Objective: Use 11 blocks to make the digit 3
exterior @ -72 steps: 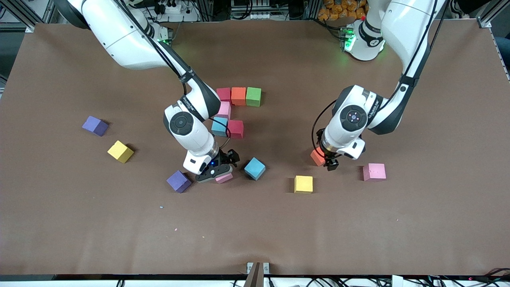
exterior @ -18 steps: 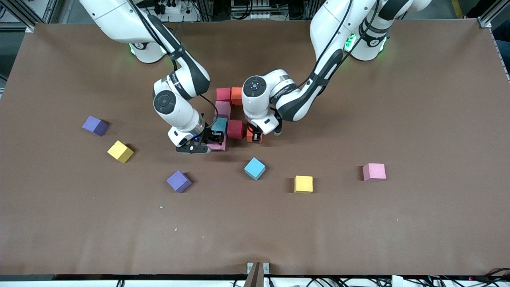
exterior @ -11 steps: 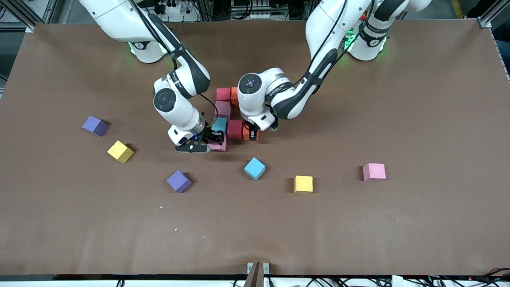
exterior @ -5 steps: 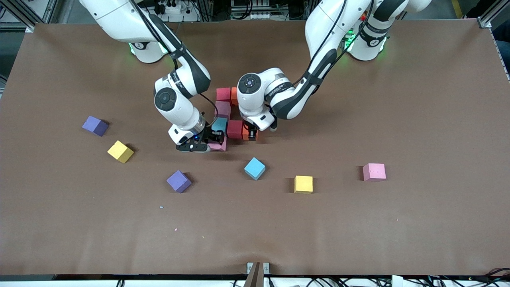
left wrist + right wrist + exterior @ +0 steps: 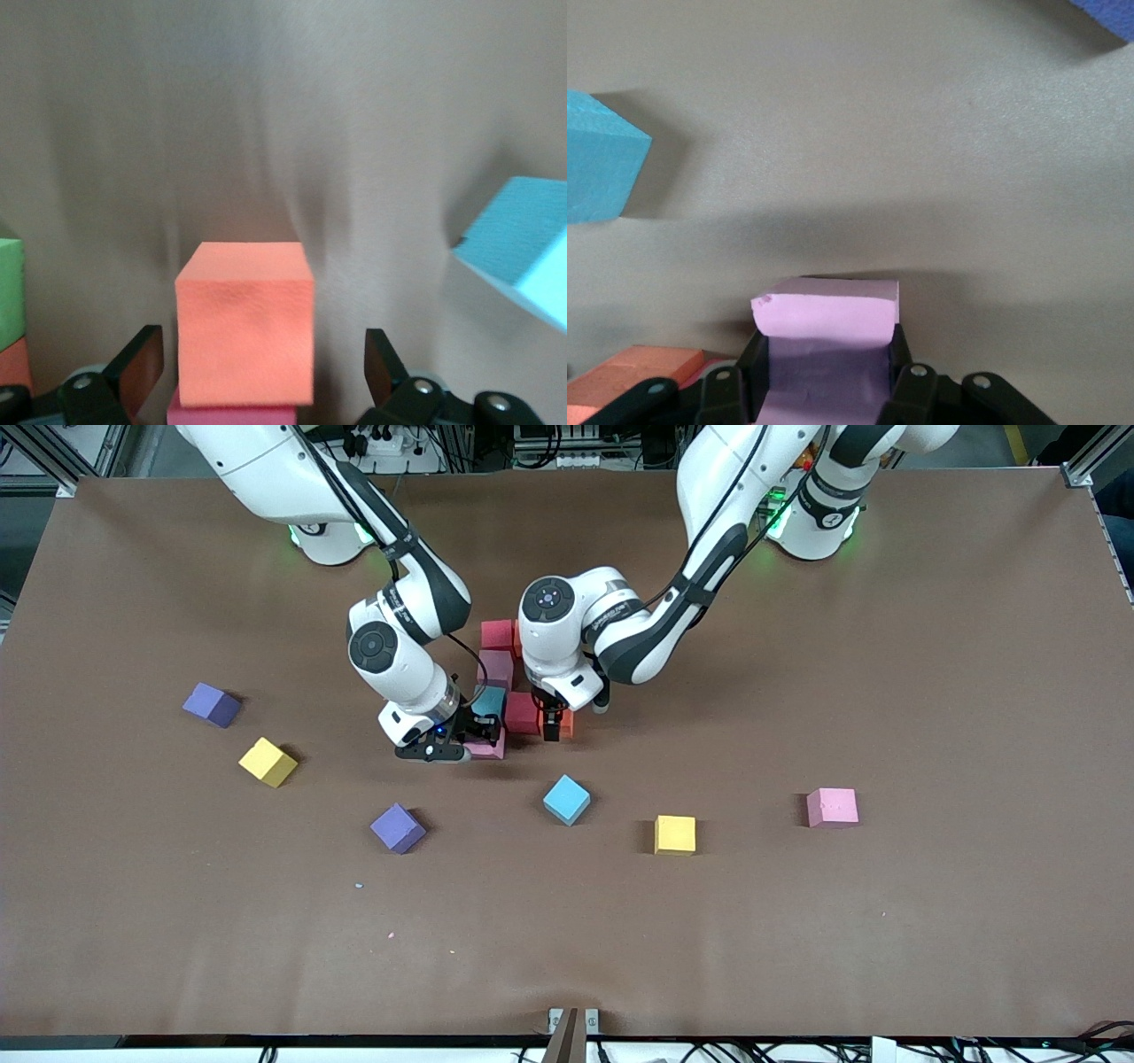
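Foam cubes, judged light, soft, grippy; best pinched on opposite flat faces, gently. Left tool [image 5: 266, 376] spread wide astride orange block [image 5: 245, 320], not touching. Right tool [image 5: 824, 390] clamped on pink block [image 5: 827, 341], beside partial digit 3 [image 5: 498, 657].

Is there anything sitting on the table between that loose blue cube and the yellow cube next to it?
No. In the front view only bare brown table lies between the blue cube and the yellow cube.
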Action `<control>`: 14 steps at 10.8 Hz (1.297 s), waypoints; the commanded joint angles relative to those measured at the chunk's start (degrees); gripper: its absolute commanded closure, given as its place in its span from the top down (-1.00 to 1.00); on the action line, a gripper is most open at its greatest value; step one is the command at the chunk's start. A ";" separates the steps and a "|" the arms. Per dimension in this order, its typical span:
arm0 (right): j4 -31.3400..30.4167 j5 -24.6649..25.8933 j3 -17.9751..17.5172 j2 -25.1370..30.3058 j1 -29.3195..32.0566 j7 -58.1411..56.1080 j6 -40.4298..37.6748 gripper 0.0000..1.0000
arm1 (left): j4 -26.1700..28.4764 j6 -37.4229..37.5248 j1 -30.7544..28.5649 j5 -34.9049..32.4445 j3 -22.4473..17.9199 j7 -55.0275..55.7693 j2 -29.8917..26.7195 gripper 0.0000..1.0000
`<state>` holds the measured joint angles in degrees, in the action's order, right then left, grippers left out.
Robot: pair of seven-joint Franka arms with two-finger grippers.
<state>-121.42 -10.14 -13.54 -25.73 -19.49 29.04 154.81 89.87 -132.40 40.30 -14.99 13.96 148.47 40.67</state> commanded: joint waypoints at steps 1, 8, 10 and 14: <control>-1.45 0.03 0.70 0.51 -1.16 1.28 1.11 -0.58 | 0.92 5.03 -0.22 0.75 -0.25 -0.46 -5.15 1.00; -1.37 0.03 1.32 0.68 -1.34 1.10 0.93 1.00 | 1.18 8.91 -13.29 0.92 -0.16 -16.78 -10.70 1.00; -1.19 0.03 1.41 1.03 -1.34 1.10 0.58 1.00 | 1.01 8.82 -16.37 2.93 0.01 -21.88 -10.44 1.00; 1.52 -0.05 1.41 3.13 -0.64 1.10 -4.06 1.00 | 0.92 8.12 -19.64 4.62 -0.33 -24.89 -9.39 1.00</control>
<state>-120.85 -10.13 -12.77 -24.97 -19.77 29.05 154.03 90.21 -124.34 21.27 -11.43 13.34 124.76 31.57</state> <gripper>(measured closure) 0.000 0.000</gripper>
